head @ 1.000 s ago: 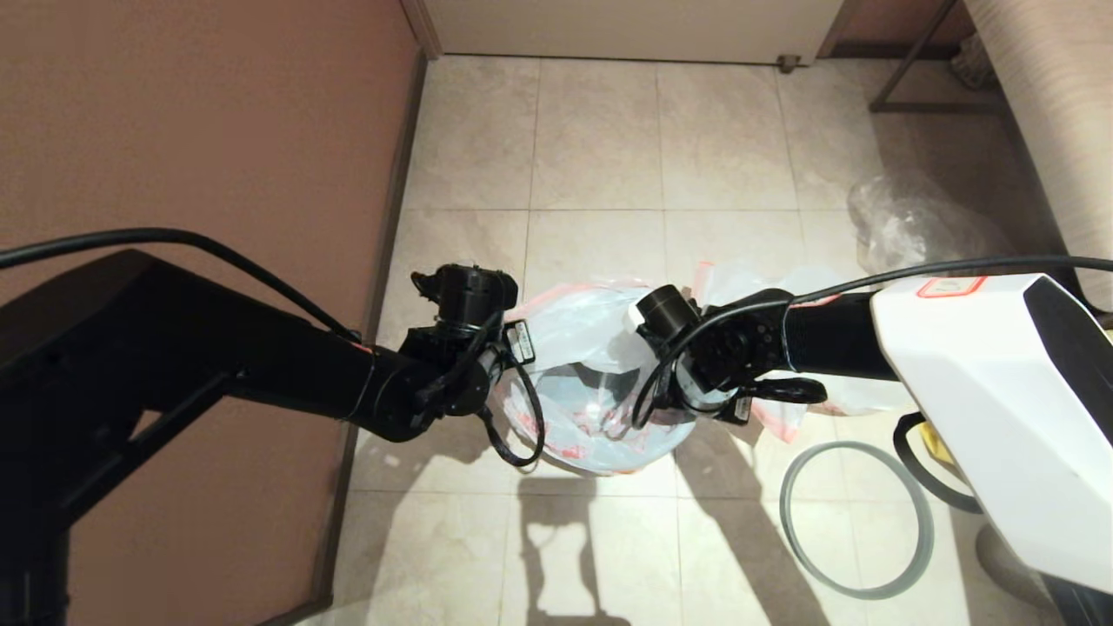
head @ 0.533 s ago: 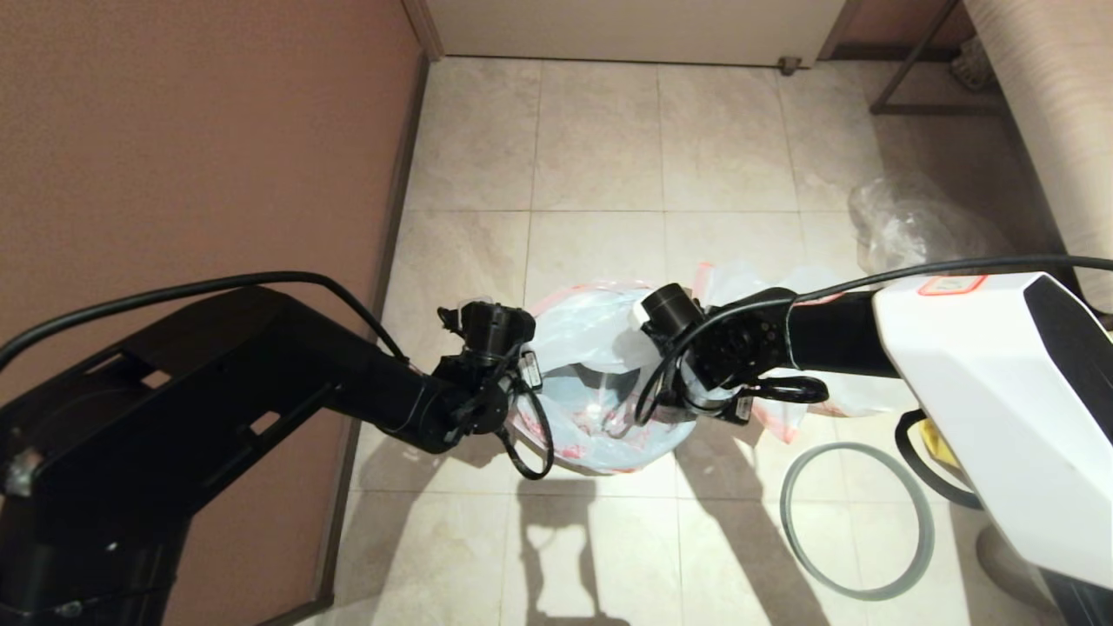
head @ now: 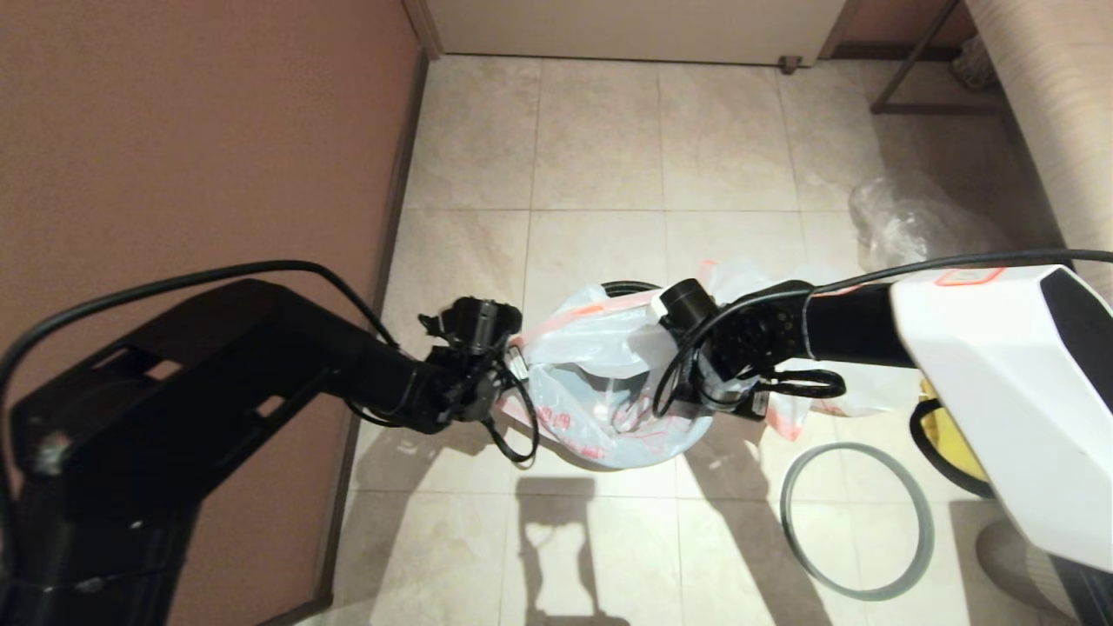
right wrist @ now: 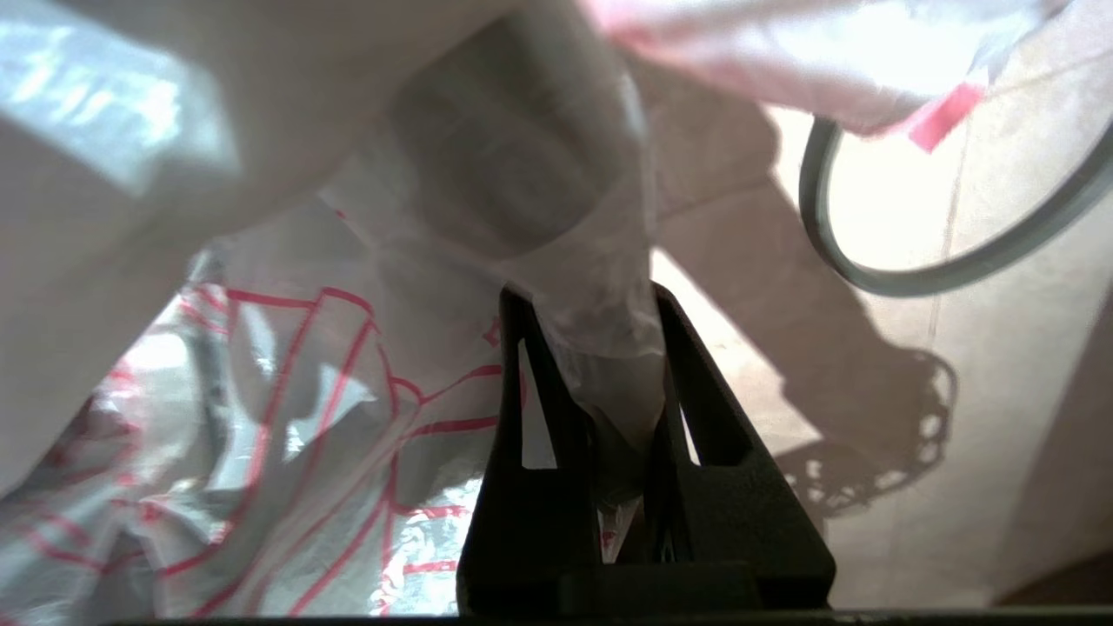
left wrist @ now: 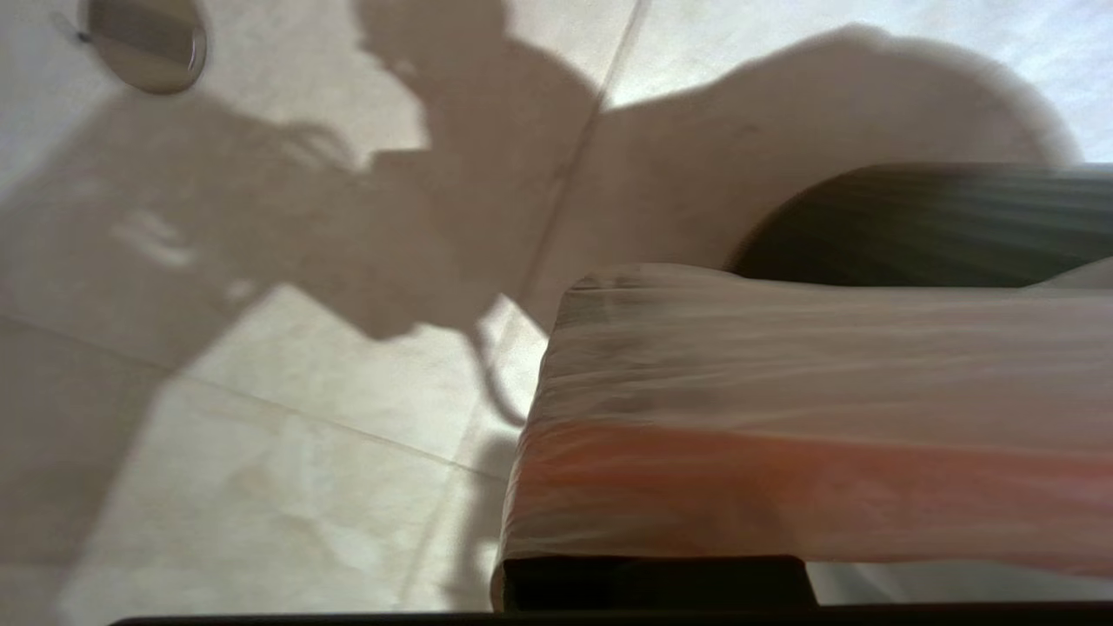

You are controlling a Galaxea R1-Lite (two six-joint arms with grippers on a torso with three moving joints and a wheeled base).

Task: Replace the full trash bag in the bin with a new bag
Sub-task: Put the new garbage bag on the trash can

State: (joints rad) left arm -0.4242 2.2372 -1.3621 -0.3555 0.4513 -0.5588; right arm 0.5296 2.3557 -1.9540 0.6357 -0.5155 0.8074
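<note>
The new bag, thin white film with red print and an orange-pink edge, is spread open over the black bin; only the bin's far rim shows. My left gripper is at the bag's left side, shut on the new bag, whose orange-edged film lies taut over its fingers. My right gripper is shut on a bunched fold of the same bag at the right side. The full trash bag lies behind my right arm, mostly hidden.
The grey rim ring lies flat on the tiles at the near right. A clear bag sits further back on the right, and a yellow sack peeks out under my right arm. A brown wall runs along the left.
My left arm swung in lower beside the bin. My right gripper shifted slightly right. The bag's far edge came nearer, baring the bin's far rim.
</note>
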